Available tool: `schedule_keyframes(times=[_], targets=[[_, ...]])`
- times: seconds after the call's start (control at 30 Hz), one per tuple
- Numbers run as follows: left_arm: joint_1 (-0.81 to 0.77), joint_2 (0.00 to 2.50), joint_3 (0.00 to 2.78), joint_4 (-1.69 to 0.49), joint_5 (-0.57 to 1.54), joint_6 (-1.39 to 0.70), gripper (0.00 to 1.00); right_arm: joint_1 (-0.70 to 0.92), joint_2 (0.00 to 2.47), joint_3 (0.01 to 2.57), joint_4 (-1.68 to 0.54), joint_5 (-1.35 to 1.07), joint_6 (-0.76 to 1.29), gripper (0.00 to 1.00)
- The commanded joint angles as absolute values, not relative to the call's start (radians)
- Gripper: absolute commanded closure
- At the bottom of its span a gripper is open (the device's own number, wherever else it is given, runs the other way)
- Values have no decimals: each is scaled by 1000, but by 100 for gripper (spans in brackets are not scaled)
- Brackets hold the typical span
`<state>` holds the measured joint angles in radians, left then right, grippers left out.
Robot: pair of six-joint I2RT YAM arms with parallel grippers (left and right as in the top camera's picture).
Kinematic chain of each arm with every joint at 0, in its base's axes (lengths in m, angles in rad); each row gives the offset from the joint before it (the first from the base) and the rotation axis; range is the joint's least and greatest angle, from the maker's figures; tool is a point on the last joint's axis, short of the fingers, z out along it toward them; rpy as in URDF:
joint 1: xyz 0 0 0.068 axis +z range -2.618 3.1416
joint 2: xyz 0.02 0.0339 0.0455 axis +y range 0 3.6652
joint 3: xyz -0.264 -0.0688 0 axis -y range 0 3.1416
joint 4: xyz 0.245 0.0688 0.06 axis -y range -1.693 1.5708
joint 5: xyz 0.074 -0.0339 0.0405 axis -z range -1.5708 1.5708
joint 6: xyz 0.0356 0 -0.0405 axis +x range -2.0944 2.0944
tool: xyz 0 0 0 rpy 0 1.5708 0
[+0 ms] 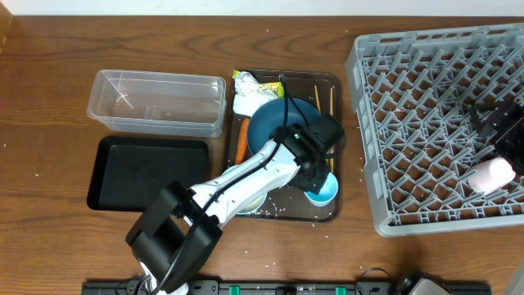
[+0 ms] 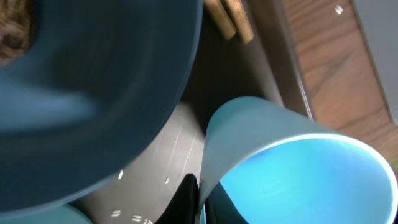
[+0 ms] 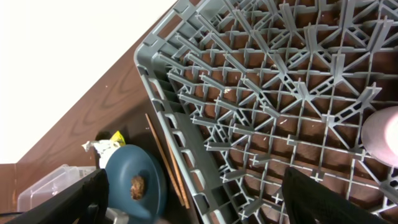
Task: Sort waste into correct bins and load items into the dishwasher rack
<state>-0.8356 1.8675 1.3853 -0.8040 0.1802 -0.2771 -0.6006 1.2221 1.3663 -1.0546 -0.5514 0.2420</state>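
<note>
1. Where the table ends on the left, the clear tub is set far and the black tray near.
2. At the middle, the blue cup is reached by the left gripper; its grip cannot be told.
3. At the right, the pink cup is laid in the dishwasher rack, near the right gripper, whose fingers are spread wide.

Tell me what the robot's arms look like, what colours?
The left arm is white tubes with black joints, a black cable looping over it and a tiny green light near the wrist. The left gripper is black. Only the right gripper shows, also black.
</note>
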Motion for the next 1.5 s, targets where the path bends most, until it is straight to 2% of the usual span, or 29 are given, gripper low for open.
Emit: schedule_keyframes(times=[0.0,0.2,0.43,0.8,0.93,1.13,1.27,1.4,1.47], targets=[[-798,1767,1473,-832,222,-278,94,-589,1219,1377,-1057,-566,191,18],[-612,1583,1488,-825,445,-264,94,-572,1219,1376,-1058,-646,99,18],[-340,1542,1488,-748,991,-263,94,-394,1219,1376,-1056,-916,-69,20],[-303,1547,1488,-628,1403,-264,94,-25,1219,1376,-973,-1142,-277,20],[-304,1547,1488,-611,1456,-264,94,36,1219,1376,-929,-1241,-328,19],[-304,1547,1488,-610,1477,-264,94,100,1219,1376,-894,-1247,-330,20],[-305,1547,1488,-610,1477,-264,94,140,1219,1377,-879,-1247,-329,26],[-307,1547,1488,-610,1477,-264,94,150,1219,1377,-866,-1245,-329,36],[-307,1547,1488,-610,1477,-264,94,150,1219,1376,-865,-1225,-329,44]])
